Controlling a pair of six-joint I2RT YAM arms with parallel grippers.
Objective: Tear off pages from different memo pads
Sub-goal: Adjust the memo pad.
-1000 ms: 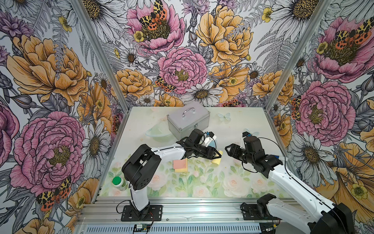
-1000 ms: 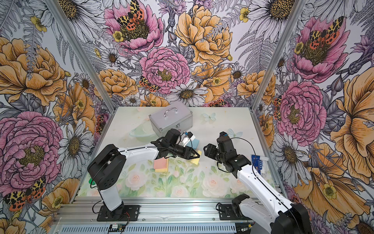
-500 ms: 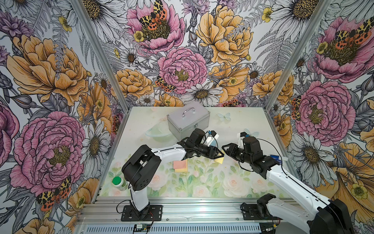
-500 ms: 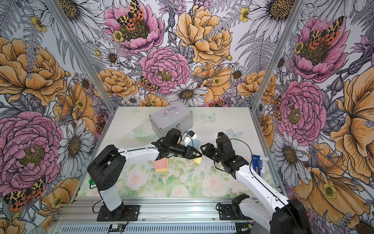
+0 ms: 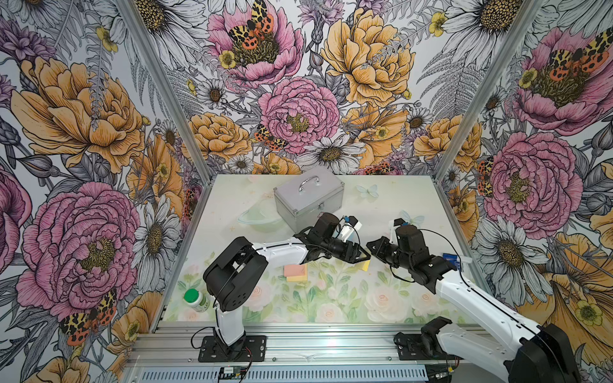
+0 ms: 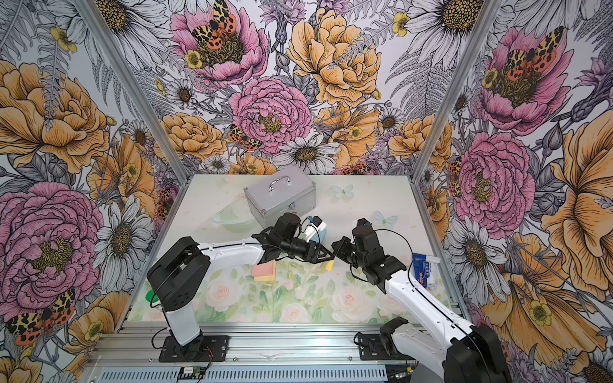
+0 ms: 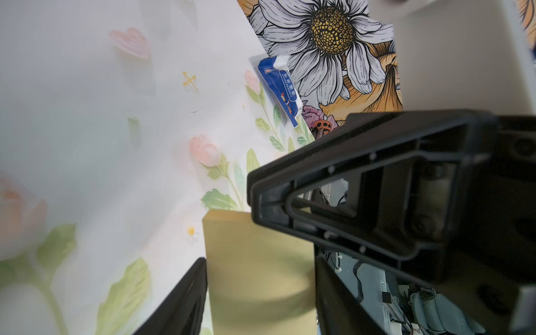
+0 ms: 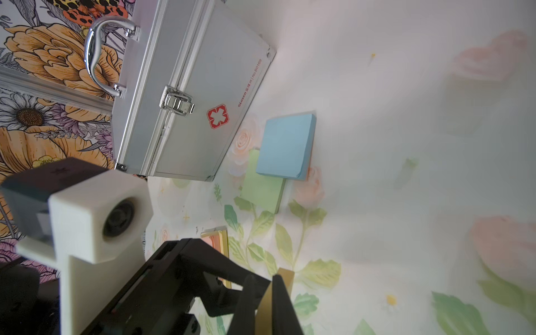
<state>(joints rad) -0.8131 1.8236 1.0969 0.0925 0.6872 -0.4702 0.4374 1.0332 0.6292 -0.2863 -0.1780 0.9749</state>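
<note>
The yellow pad (image 7: 255,261) sits a little toward 4 o'clock from the middle of the table (image 5: 381,298) in both top views. Whether it touches the surface cannot be told. Its far edge is pinched between the fingers (image 8: 280,301) of the right gripper (image 5: 370,246), which reaches in from 4 o'clock and is clenched on it. The right wrist view shows the pad nearly edge-on in that narrow slot. The left gripper (image 5: 364,257) comes in from 9 o'clock with its fingers (image 7: 188,295) spread. One finger stands at each side edge of the pad, so the pad spans the gap between them. Whether they press it or have let go cannot be told. At 9 o'clock from the pad, nearby, a salmon-pink pad (image 5: 293,269) lies on a yellow pad (image 5: 297,279). At 12 o'clock a blue pad (image 8: 285,145) overlaps a green pad (image 8: 262,187), just beside the silver case (image 5: 306,199) at 11 o'clock. A blue-and-white packet (image 6: 424,270) lies at 3 o'clock by the table's edge. A green-capped bottle (image 5: 194,298) stands at 8 o'clock.
</note>
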